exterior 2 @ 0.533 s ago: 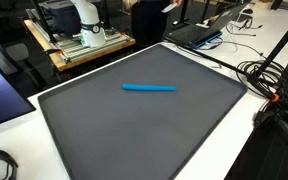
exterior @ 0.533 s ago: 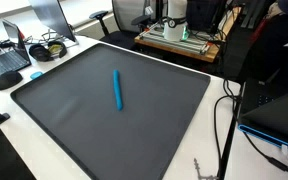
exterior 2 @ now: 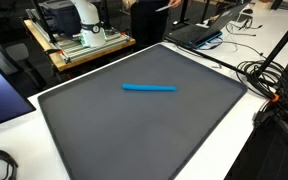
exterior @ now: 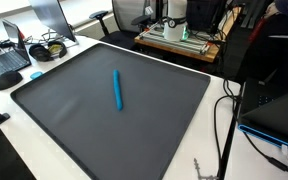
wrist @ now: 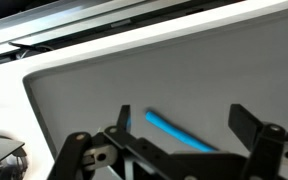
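A blue pen-like stick (exterior: 117, 89) lies flat on a large dark grey mat (exterior: 74, 115), near its middle; it also shows in the other exterior view (exterior 2: 149, 88) on the mat (exterior 2: 164, 130). In the wrist view my gripper (wrist: 184, 125) is open and empty, its two dark fingers spread wide above the mat (wrist: 94, 95). The blue stick (wrist: 174, 132) lies between the fingers, well below them, its lower end hidden by the gripper body. The arm's white lower part shows in both exterior views.
The mat lies on a white table (exterior: 209, 140). A laptop (exterior: 6, 62) and headphones (exterior: 46, 48) sit at one edge. A wooden stand with equipment (exterior 2: 79, 40) is behind. Cables (exterior 2: 269, 85) and a dark laptop (exterior 2: 199, 35) lie beside the mat.
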Robot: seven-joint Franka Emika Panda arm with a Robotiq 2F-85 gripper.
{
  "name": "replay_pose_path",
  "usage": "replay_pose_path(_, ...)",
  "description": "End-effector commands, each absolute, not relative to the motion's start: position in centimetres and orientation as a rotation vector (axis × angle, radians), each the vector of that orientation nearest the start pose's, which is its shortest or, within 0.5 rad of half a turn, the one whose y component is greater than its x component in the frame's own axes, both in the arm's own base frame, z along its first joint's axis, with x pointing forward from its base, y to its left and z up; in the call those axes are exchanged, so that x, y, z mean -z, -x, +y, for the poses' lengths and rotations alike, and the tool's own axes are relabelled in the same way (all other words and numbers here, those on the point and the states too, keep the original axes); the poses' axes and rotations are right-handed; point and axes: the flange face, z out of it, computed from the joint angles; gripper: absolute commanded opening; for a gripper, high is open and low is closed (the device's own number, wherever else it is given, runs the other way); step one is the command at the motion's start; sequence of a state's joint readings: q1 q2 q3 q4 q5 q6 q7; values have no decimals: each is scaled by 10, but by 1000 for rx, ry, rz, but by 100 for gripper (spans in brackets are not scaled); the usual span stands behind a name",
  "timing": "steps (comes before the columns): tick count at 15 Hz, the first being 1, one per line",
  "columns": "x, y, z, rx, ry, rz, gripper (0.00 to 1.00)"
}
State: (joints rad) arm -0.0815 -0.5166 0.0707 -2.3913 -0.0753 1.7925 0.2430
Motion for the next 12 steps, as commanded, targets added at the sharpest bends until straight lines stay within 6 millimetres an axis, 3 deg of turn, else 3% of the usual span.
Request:
replay_pose_path(1, -501, -388, -5, -93, 3236, 361, 100)
replay_pose_path(6, -520, -399, 45, 171, 3149, 1, 100)
replay_pose_path(12, -535, -390, 109, 248, 3001, -467, 100)
